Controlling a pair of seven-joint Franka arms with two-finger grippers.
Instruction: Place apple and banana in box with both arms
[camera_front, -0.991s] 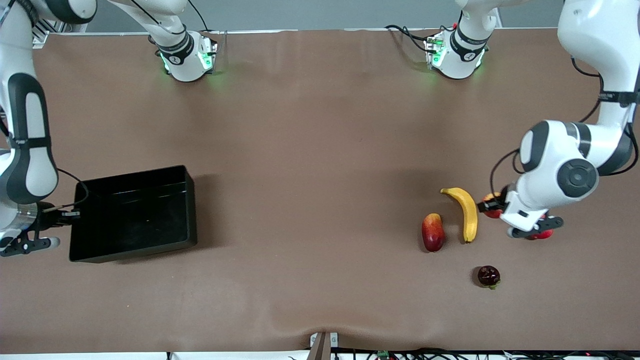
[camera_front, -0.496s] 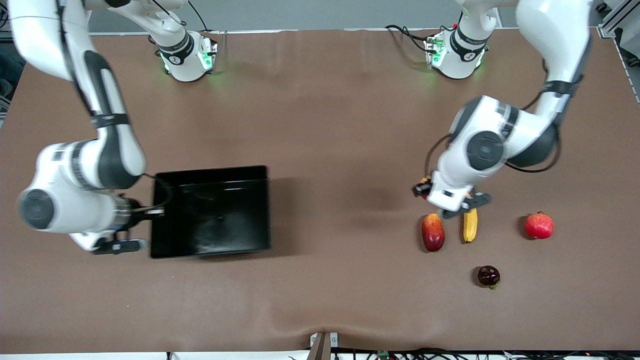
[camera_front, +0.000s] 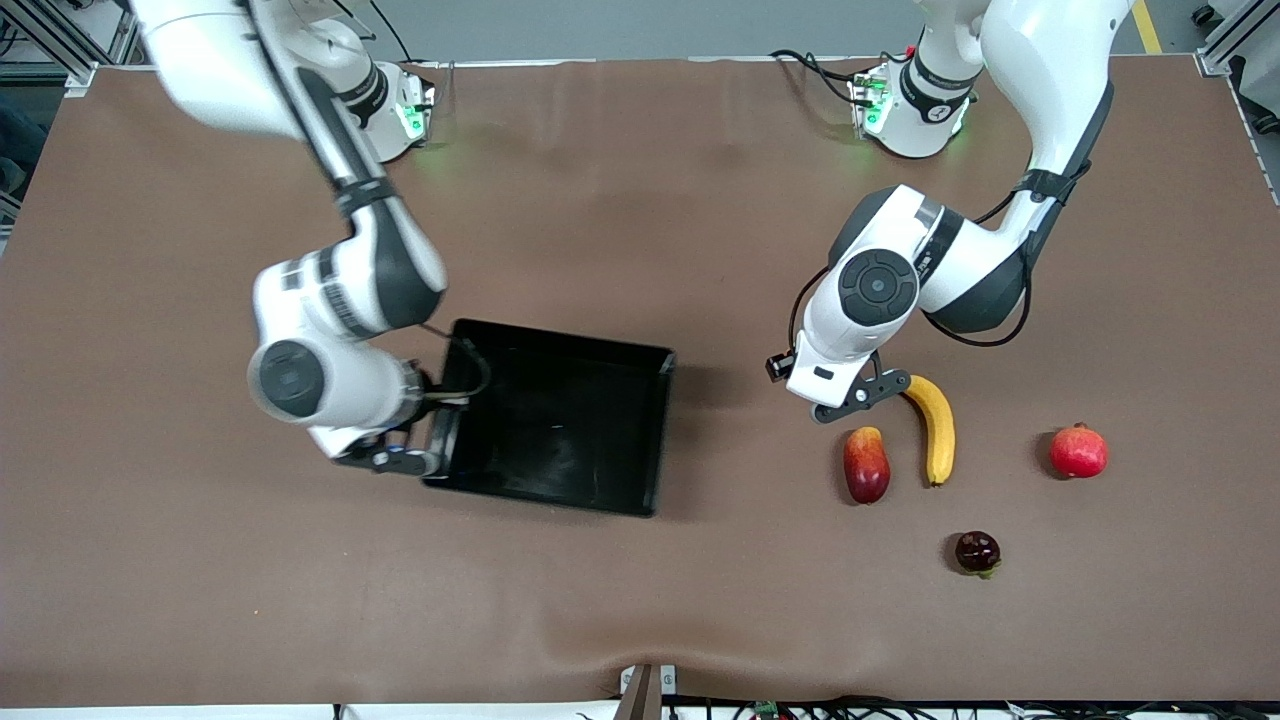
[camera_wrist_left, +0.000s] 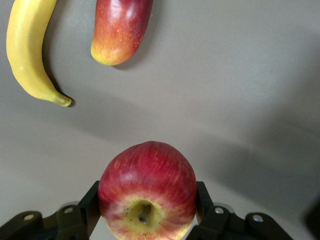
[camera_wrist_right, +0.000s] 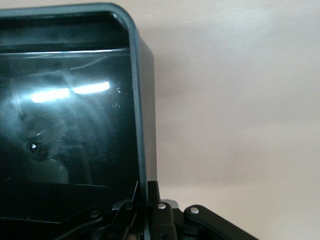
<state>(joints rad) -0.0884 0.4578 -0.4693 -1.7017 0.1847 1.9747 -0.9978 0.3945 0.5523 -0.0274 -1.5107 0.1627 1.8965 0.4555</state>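
Carrying: left gripper clamps the apple in the air, over table between box and banana.
Gripping: right gripper pinches the box wall at its nine o'clock edge, fingers fully closed.
Banana: banana lies on the table, mango-like fruit at its nine o'clock.
Risk: apple seems held low on its sides; it might roll out.
Risk: box may pivot on its one-wall pinch.
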